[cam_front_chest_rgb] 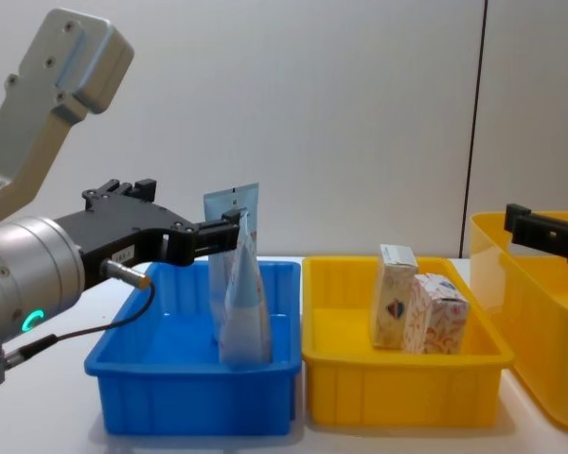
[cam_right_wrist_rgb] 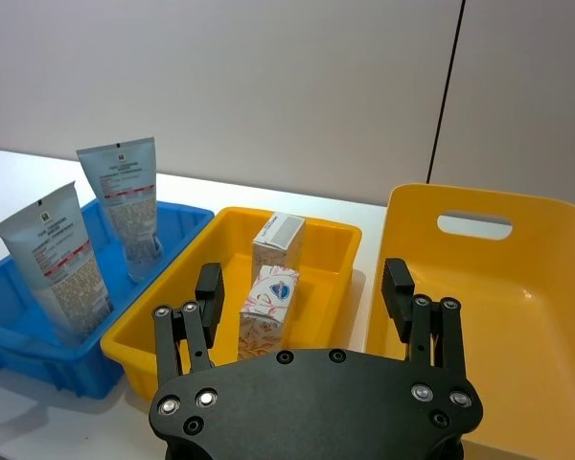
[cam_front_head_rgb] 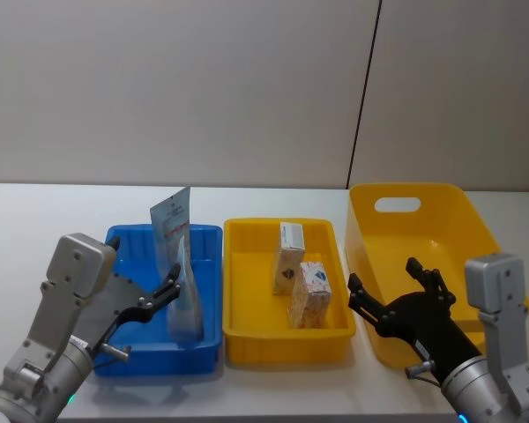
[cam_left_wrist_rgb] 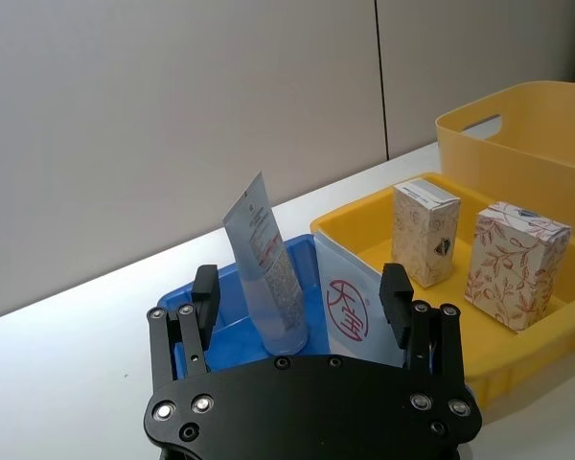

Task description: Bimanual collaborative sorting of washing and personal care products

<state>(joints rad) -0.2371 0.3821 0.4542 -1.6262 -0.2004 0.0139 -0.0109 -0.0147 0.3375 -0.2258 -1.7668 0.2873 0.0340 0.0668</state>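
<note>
Pouch (cam_front_head_rgb: 171,220) and tube (cam_front_head_rgb: 186,300) stand upright, long axes vertical, in the blue tray (cam_front_head_rgb: 123,234), directly ahead of the left gripper (cam_front_head_rgb: 163,295), whose fingers are spread wide and empty. Cartons (cam_front_head_rgb: 310,295) stand in the yellow tray (cam_front_head_rgb: 247,226), nearer the right gripper (cam_front_head_rgb: 383,278), which is also wide and empty.

Looks like a robot test lab: bare white table (cam_front_head_rgb: 35,211), plain grey panel wall (cam_front_head_rgb: 159,88), plastic trays (cam_front_head_rgb: 282,345) in a row.

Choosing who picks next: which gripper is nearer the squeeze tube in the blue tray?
Left. The left gripper hovers open right by the squeeze tube; the right gripper is open at the large yellow bin.
</note>
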